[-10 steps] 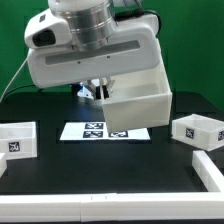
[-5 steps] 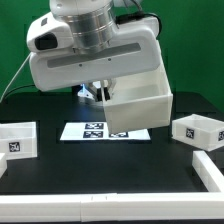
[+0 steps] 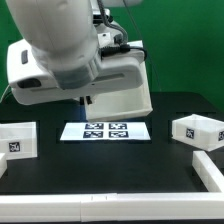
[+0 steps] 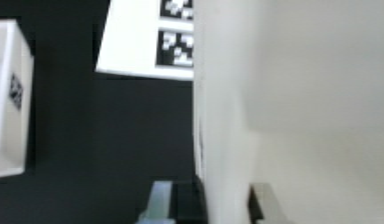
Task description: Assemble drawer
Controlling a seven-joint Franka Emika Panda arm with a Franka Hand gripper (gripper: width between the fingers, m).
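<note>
Only wrist view, end effector (image 4: 214, 205) clamping casing (image 4: 299, 100)

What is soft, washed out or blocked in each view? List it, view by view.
Exterior view: the light is even and the marker board tags are readable, but the arm looms close and hides much of the white casing. Wrist view: the casing fills half the frame as a pale, nearly featureless surface, the board tags and the drawer look blurred, and the gripper is dim.

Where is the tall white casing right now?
In the exterior view the casing is at centre, partly hidden by the arm, at the marker board's far edge. The tool is shut on its wall.
</note>
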